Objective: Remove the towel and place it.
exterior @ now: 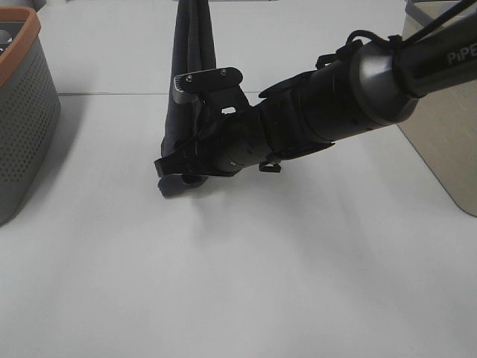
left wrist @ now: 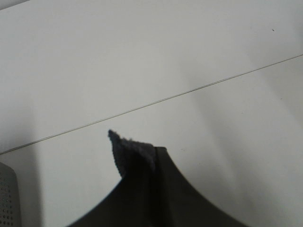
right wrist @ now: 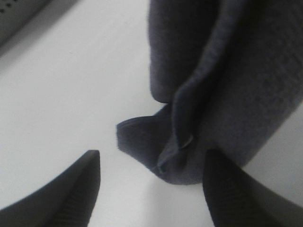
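The dark charcoal towel (exterior: 192,45) hangs in a long narrow fold from above the top of the exterior view down to the white table (exterior: 298,283). My left gripper (left wrist: 154,156) is shut on a corner of the towel (left wrist: 128,149), which pokes out past its fingertips. It is out of the exterior view. My right gripper (exterior: 175,170) has reached across to the towel's lower end. In the right wrist view the right gripper (right wrist: 154,156) is open, with the towel's bottom folds (right wrist: 222,85) hanging between and just ahead of its fingers (right wrist: 75,194).
A grey perforated basket with an orange rim (exterior: 22,112) stands at the left edge of the table. Another grey container (exterior: 440,9) shows at the back right. A beige surface (exterior: 447,149) borders the table on the right.
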You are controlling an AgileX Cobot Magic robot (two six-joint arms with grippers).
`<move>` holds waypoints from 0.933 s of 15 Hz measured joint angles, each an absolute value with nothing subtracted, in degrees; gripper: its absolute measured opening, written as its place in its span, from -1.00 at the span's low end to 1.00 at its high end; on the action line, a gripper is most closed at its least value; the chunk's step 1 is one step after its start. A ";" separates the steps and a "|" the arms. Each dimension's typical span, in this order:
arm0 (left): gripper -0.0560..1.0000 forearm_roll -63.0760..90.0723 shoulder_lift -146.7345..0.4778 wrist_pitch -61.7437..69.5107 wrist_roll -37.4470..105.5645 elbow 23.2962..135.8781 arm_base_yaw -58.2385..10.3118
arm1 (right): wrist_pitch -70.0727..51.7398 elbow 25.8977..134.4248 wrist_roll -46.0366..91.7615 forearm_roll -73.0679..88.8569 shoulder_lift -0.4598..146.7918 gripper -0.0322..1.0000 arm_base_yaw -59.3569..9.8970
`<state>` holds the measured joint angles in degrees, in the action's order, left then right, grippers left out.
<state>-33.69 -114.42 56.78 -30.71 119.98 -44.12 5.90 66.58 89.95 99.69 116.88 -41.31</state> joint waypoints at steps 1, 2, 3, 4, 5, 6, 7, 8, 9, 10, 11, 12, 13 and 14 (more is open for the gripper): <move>-0.89 -33.69 -114.42 56.78 -30.71 119.98 -44.12 | 6.65 66.58 89.95 99.69 117.00 0.28 -41.31; -0.89 -33.69 -114.42 56.78 -30.71 119.98 -44.12 | 7.62 66.81 89.90 99.69 117.34 0.28 -41.31; -0.89 -33.69 -114.42 56.78 -30.71 119.98 -44.12 | 7.91 67.38 89.90 99.69 117.57 0.28 -41.31; -0.89 -33.63 -114.42 56.78 -30.71 119.98 -44.12 | 7.91 68.35 89.90 99.69 117.97 0.28 -41.31; -0.89 -33.58 -114.42 56.78 -30.71 119.98 -44.12 | 8.31 70.53 89.90 99.69 119.58 0.27 -41.31; -0.89 -33.52 -114.42 56.78 -30.71 119.98 -44.12 | 8.31 71.28 89.90 99.69 120.72 0.23 -41.31; -0.89 -33.52 -114.42 56.78 -30.71 119.98 -44.12 | 8.31 71.45 89.90 99.69 121.52 0.15 -41.31; -0.89 -33.52 -114.42 56.78 -30.71 119.98 -44.12 | 8.37 71.45 89.90 99.69 121.70 0.09 -41.31; -0.89 -33.52 -114.42 56.78 -30.71 119.98 -44.12 | 8.77 71.45 89.15 99.69 122.04 -0.04 -41.31; -0.89 -33.12 -114.42 56.78 -30.71 119.98 -44.12 | 9.74 71.45 87.38 99.69 122.04 -0.13 -41.31; -0.89 -32.54 -114.42 56.78 -30.71 119.98 -44.12 | 11.06 71.56 85.20 99.64 122.04 -0.17 -41.31; -0.89 -32.03 -114.42 56.78 -30.71 119.98 -44.12 | 12.20 71.62 82.39 98.09 122.04 -0.19 -41.31; -0.89 -31.63 -114.42 56.78 -30.65 119.98 -44.12 | 12.72 71.68 78.61 94.54 122.04 -0.20 -41.31; -0.89 -31.46 -114.42 56.78 -30.65 119.98 -44.12 | 12.72 71.73 73.80 90.30 122.04 -0.20 -41.31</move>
<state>-31.46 -114.42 56.78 -30.65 119.98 -44.12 12.72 71.73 73.80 90.30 122.04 -41.31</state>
